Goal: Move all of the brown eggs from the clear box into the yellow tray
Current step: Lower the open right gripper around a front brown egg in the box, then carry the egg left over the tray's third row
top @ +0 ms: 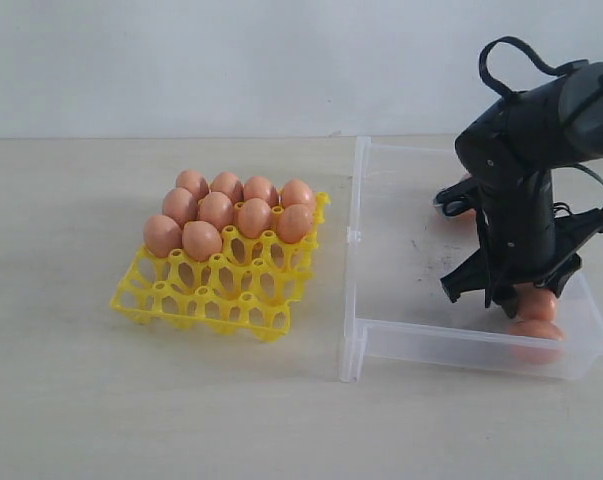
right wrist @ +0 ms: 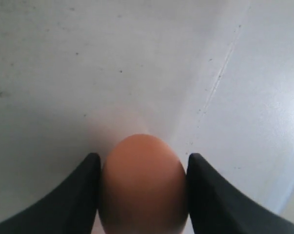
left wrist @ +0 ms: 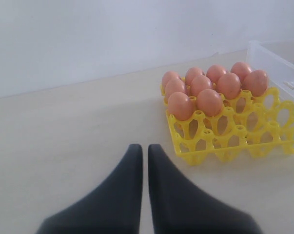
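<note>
Several brown eggs [top: 231, 212] fill the far cups of the yellow tray [top: 196, 305], left of the clear box [top: 401, 340]. My right gripper [top: 526, 300] reaches down into the box's near right corner. In the right wrist view its fingers [right wrist: 73, 195] press both sides of one brown egg [right wrist: 143, 180] just above the box floor [right wrist: 137, 63]. Another egg [top: 537, 335] lies by the box's front wall. My left gripper [left wrist: 145, 148] is shut and empty, well above the table beside the tray [left wrist: 225, 146]; the exterior view does not show it.
The tray's near cups [top: 231, 290] stand open with pointed posts. The box walls [top: 359, 250] rise between the box and the tray. A dark smudge [top: 418, 243] marks the box floor. A pale wall runs behind the table.
</note>
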`<state>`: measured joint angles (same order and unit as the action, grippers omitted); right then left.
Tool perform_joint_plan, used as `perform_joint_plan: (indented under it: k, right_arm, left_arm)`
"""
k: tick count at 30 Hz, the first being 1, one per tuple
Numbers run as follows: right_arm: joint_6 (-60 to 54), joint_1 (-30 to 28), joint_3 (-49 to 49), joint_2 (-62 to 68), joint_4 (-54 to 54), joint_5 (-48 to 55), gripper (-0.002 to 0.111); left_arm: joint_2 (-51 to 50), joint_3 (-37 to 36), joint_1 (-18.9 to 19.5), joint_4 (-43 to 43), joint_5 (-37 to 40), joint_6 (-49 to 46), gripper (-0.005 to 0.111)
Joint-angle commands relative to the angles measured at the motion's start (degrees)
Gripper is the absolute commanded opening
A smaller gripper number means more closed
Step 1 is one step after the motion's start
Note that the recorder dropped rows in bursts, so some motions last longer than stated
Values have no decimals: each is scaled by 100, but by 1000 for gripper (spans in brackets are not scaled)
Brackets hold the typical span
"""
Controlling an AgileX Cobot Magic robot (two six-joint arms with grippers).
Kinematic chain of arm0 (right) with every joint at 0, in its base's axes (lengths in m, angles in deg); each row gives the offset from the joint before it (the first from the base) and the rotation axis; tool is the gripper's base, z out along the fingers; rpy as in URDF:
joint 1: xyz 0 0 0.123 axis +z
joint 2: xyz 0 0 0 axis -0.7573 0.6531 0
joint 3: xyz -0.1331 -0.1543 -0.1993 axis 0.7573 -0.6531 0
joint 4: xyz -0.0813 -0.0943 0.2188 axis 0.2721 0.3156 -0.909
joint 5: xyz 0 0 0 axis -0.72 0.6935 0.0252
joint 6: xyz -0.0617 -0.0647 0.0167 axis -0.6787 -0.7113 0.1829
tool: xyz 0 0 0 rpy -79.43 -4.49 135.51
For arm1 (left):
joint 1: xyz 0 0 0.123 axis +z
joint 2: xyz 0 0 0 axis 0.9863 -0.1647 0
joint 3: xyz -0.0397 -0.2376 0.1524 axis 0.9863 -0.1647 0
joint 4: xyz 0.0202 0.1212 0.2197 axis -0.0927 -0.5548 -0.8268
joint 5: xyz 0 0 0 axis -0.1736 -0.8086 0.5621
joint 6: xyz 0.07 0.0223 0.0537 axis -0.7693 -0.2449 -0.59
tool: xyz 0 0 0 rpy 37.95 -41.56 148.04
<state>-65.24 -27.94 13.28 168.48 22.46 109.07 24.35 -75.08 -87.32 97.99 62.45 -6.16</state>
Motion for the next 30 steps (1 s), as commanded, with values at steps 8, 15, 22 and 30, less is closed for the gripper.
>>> perform_joint_plan:
  k: [8,15,22,30]
  right_arm:
    - [862,-15,-291,-683,27,-2434,0]
    - [1277,-15,-927,-1366,305,-4493,0]
    - [1189,-15,-2138,-1650,316,-9372,0]
    - [925,-4,-1785,-524,1645,-11086,0]
  left_arm:
    - [17,-22,-34,-9,-11,-1,4]
    - [17,-22,-34,-9,-11,-1,4]
    - [17,-22,-34,-9,-11,-1,4]
    - [17,-22,-34,-9,-11,-1,4]
